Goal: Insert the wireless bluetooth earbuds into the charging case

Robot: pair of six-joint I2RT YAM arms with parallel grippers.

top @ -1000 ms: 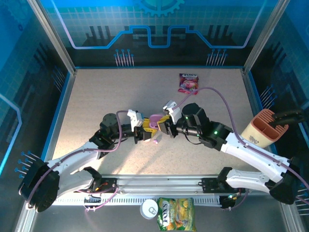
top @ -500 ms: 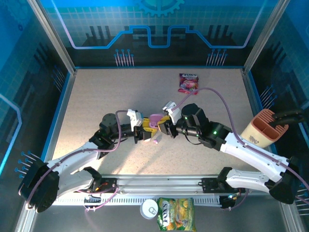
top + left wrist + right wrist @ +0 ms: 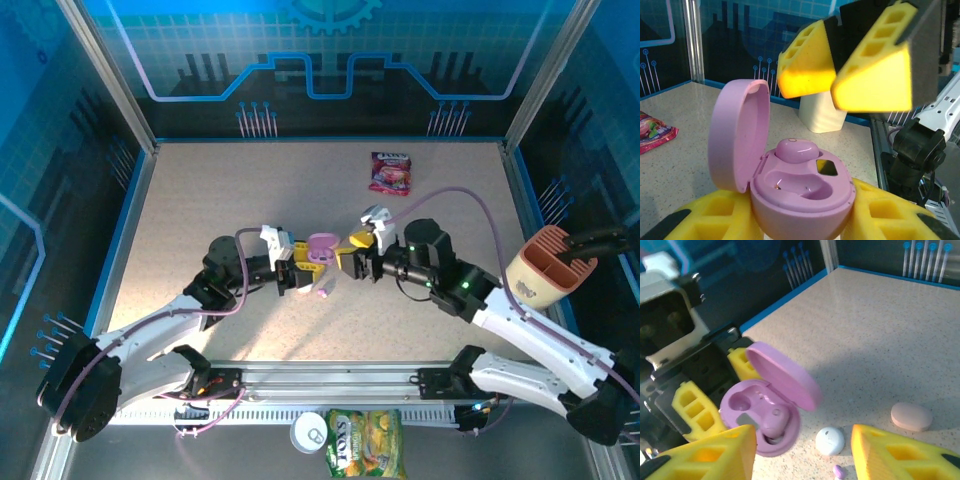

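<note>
My left gripper (image 3: 802,222) is shut on the base of a purple charging case (image 3: 805,192), its yellow pads on both sides. The lid (image 3: 735,135) stands open. One purple earbud (image 3: 796,149) sits in the far slot; the near slot is bare. In the top view the case (image 3: 322,248) is at mid-table, held by the left gripper (image 3: 303,273), with my right gripper (image 3: 354,262) just to its right. The right gripper (image 3: 805,460) is open and holds nothing. Below it on the table lie a tiny purple earbud (image 3: 839,471) and a white rounded piece (image 3: 830,441).
A pink oval piece (image 3: 911,416) lies on the table further right. A pink snack packet (image 3: 390,172) lies at the back. A beige cup holder (image 3: 545,270) stands at the right edge. A can (image 3: 310,432) and a yellow snack bag (image 3: 365,442) sit in front of the rail.
The right gripper has opened and drawn back to the right, away from the case. The left gripper still holds the open case in about the same place.
</note>
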